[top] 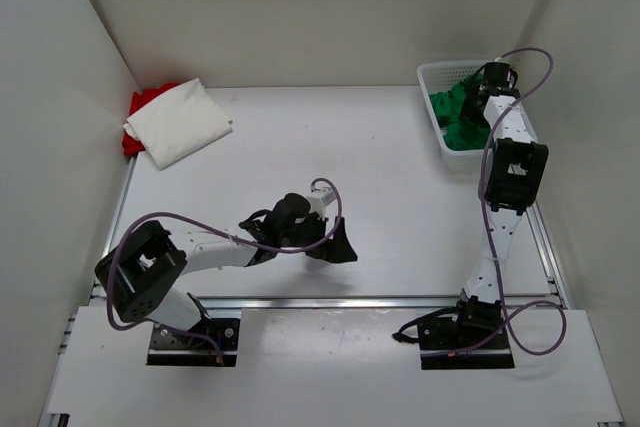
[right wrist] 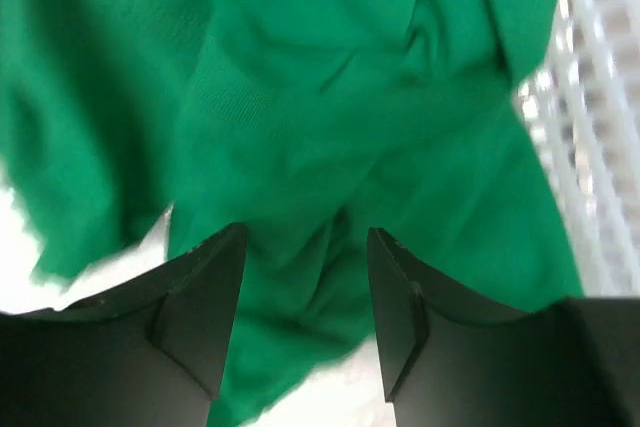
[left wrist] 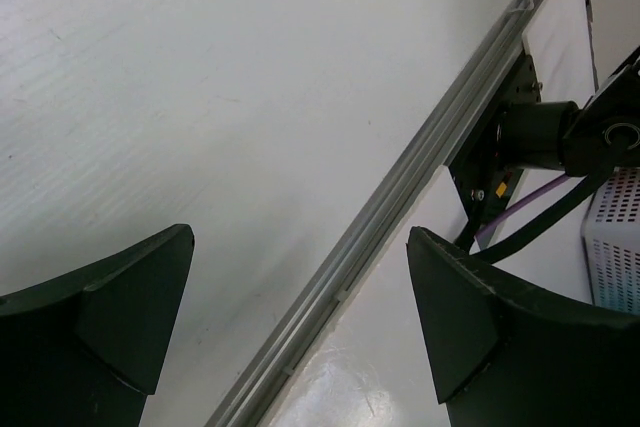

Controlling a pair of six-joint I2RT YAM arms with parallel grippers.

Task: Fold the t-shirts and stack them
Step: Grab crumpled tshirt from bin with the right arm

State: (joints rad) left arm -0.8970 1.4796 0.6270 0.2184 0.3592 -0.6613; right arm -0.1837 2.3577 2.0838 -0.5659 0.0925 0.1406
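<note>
Right hand [right wrist: 305,242] is hovering, fingers apart, over the green t-shirt [right wrist: 330,97] in the white mesh basket [top: 445,66]. Left hand [left wrist: 298,237] is hanging spread wide above the table [left wrist: 200,67].

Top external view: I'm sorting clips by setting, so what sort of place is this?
Probably a robotics lab test cell, not a home: plain white panels wall in a white table, two robot arms are bolted by a metal rail, and a white plastic mesh basket holds a green t-shirt.
</note>
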